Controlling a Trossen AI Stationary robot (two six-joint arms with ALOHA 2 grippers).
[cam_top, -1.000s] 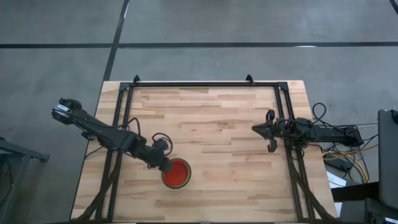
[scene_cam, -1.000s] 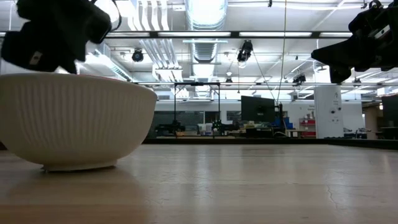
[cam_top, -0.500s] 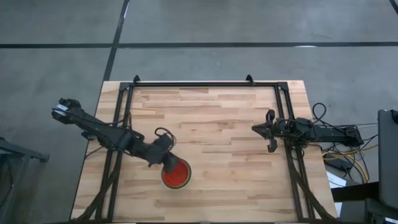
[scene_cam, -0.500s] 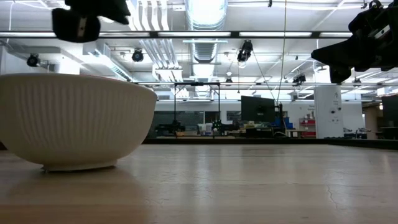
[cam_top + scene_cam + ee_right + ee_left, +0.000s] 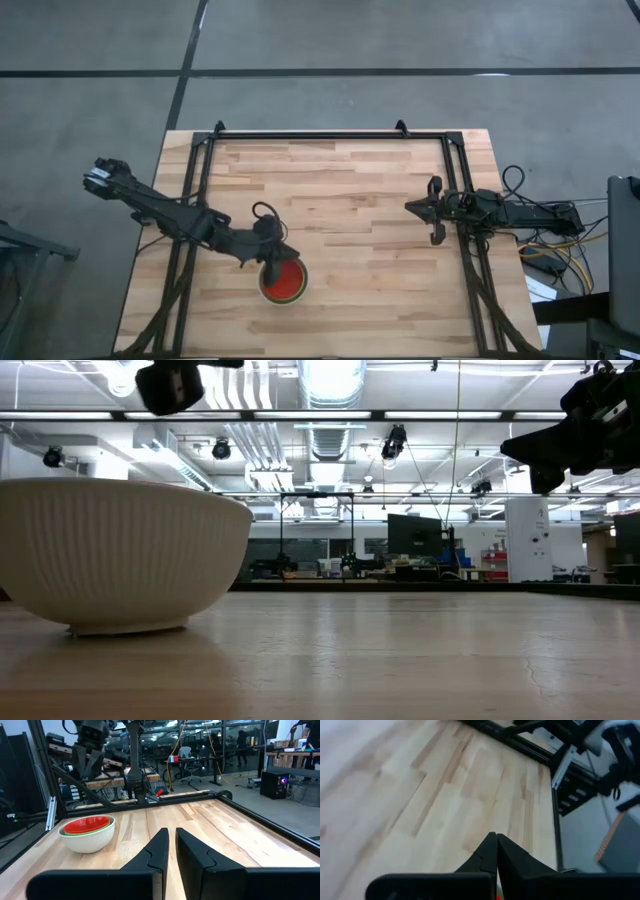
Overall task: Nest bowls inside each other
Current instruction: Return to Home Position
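The bowls stand nested in one stack near the table's near edge, left of centre: a ribbed white bowl (image 5: 120,555) rests on its foot on the wood, with a green bowl (image 5: 95,829) inside it and a red bowl (image 5: 284,282) on top. My left gripper (image 5: 278,258) hangs shut and empty above the stack's far-left rim; it shows high above the stack in the low view (image 5: 175,385) and with tips together in its wrist view (image 5: 496,838). My right gripper (image 5: 412,207) waits at the table's right side, fingers close together with nothing between them (image 5: 171,836).
A black metal frame (image 5: 330,133) runs along the table's far edge and down both sides. Bare wood (image 5: 350,200) lies between the stack and the right arm. Cables (image 5: 555,245) trail off the table's right edge.
My left gripper has risen from just over the bowls to well above them, shifting a little toward the table's right edge and rolling its wrist. The stack of bowls has stayed where it was.
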